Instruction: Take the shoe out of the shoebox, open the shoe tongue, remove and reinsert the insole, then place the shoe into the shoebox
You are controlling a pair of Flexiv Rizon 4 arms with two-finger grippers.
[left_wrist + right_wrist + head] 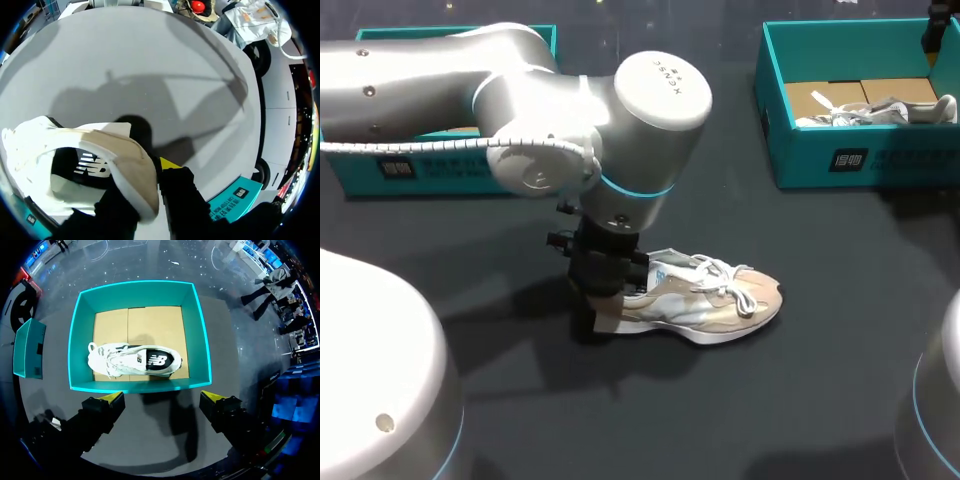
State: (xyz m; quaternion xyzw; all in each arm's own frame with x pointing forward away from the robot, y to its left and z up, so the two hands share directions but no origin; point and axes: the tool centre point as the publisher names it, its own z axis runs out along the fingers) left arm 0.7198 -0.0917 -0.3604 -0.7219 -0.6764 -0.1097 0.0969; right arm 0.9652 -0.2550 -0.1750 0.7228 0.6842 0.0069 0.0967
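A beige and white shoe lies on its sole on the dark table, toe pointing right, laces tied. My left gripper comes down on its heel. In the left wrist view the heel collar sits between the two black fingers, and the gripper is shut on it. The black insole with a white logo shows inside the shoe. My right gripper hangs open above the near wall of the teal shoebox. A second, white shoe lies inside that box.
The shoebox stands at the back right with the white shoe in it. Another teal box part sits at the back left behind my left arm. Bare dark table lies in front of the beige shoe.
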